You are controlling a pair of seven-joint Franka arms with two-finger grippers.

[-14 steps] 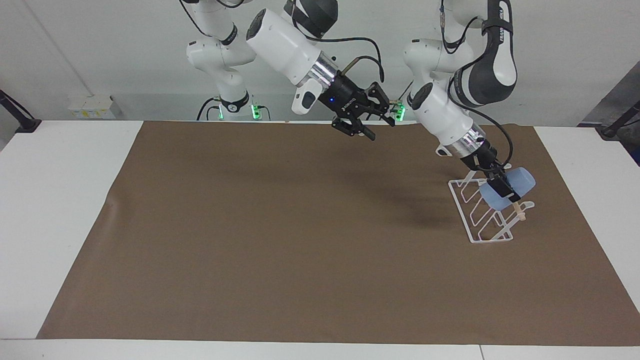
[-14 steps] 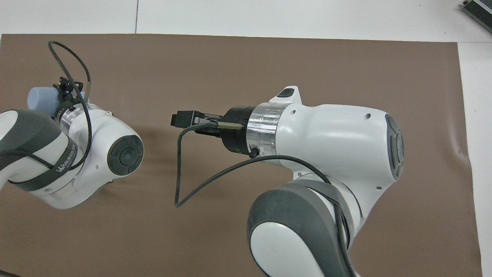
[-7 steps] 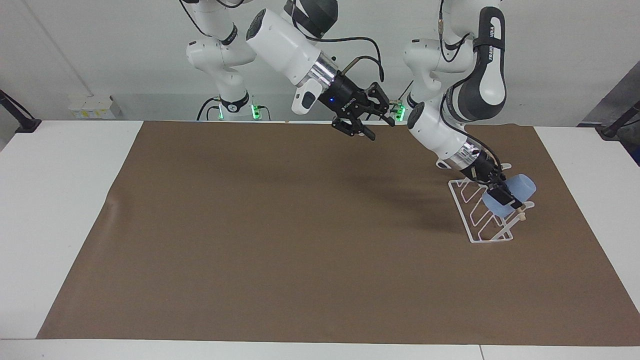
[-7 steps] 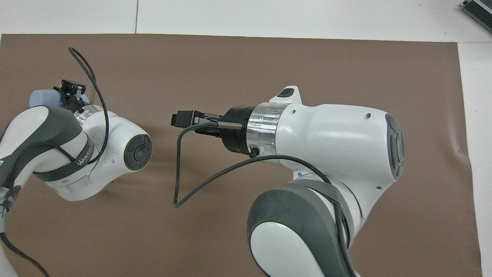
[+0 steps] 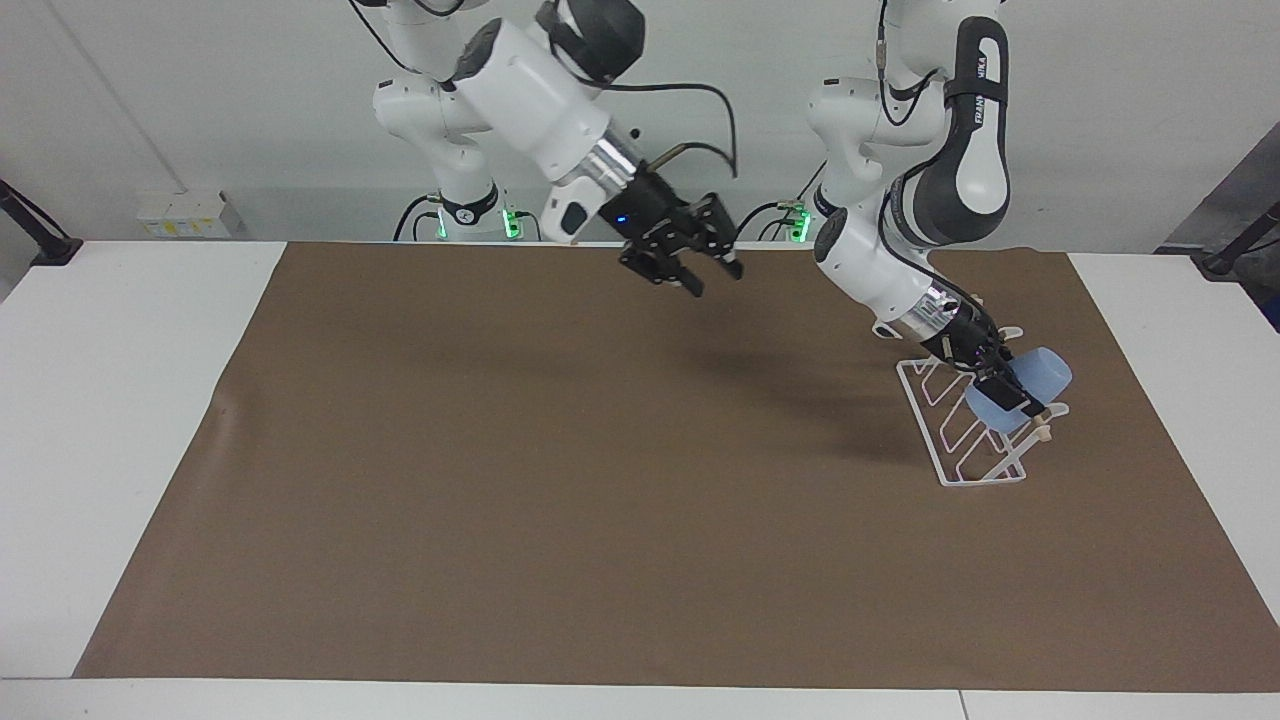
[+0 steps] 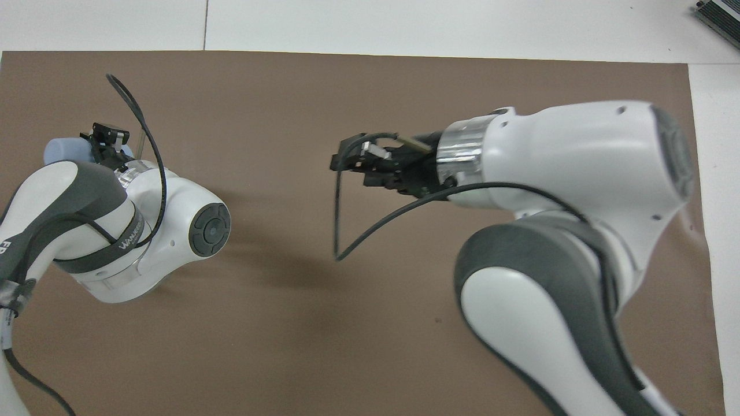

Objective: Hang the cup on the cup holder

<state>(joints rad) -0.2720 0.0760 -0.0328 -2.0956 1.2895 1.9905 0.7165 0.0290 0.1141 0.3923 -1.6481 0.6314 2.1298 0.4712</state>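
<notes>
Facing view: your left gripper (image 5: 1008, 392) is pinched tight on the cup (image 5: 1022, 392), which sits over the holder (image 5: 950, 440) at the left arm's end of the mat (image 5: 500, 480). The cup lies tilted, nearly on its side. Its long axis slants upward, the closed bottom raised and pointing toward the left arm's end of the table, the mouth lower and pointing down at the prongs. Whether a prong is already inside the mouth you cannot tell, since the gripper covers that spot. To do this step well, I judge you should keep the cup's axis lined up with the prong's slant and slide it down along the prong rather than straight down, so the rim does not snag the wire or tip the light holder. Let go only once the cup rests by its own weight. The right gripper (image 5: 682, 267) hangs over the mat's edge by the robots, well apart from the holder, its fingers partly spread and holding nothing; that arm is moving.

Overhead view: the left arm hides the holder. Only the cup's (image 6: 65, 151) closed end shows past the left gripper (image 6: 106, 143), pointing toward the mat's left-arm edge. The right gripper (image 6: 355, 162) is over bare mat (image 6: 347, 86) near the middle.
</notes>
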